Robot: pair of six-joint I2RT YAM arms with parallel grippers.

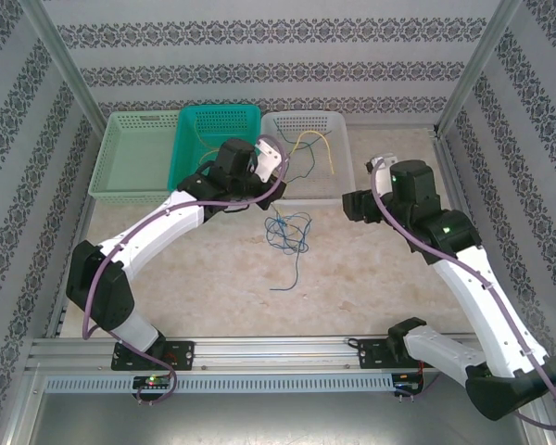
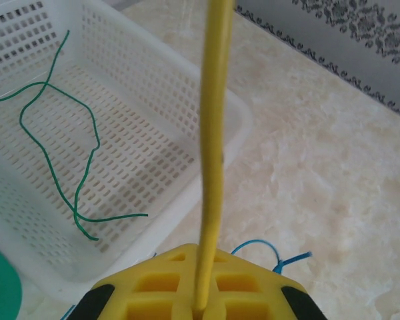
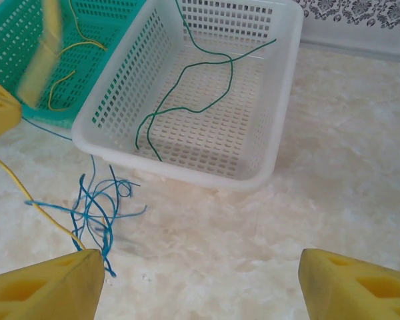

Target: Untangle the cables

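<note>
Your left gripper is clamped on the yellow cable, which rises in one stiff, bright line straight out from between its pads. Your right gripper stands with its jaws wide and grips nothing, though a thin run of that yellow colour slants down to meet its left finger.

The biggest knot among the cables is the blue tangle. It is a loose scribble of loops with one long tail, lying on the table just ahead of the right gripper's left finger and just below the left gripper. The green cable is next in size. It sprawls in open curves across the floor of the white basket, ahead of both grippers. A shorter yellow strand lies bent in the teal basket, ahead and to the left of the right gripper. Whether it belongs to the clamped cable, you cannot tell from here.

From above, the papered walls close in the cell on three sides, pale stripes alternating with dark floral bands, and metal posts stand at the corners. The table is a cream, marbled surface, and your arms reach across it from a metal rail at the near edge. A pale green basket sits beside the teal one, to the left of the left gripper.
</note>
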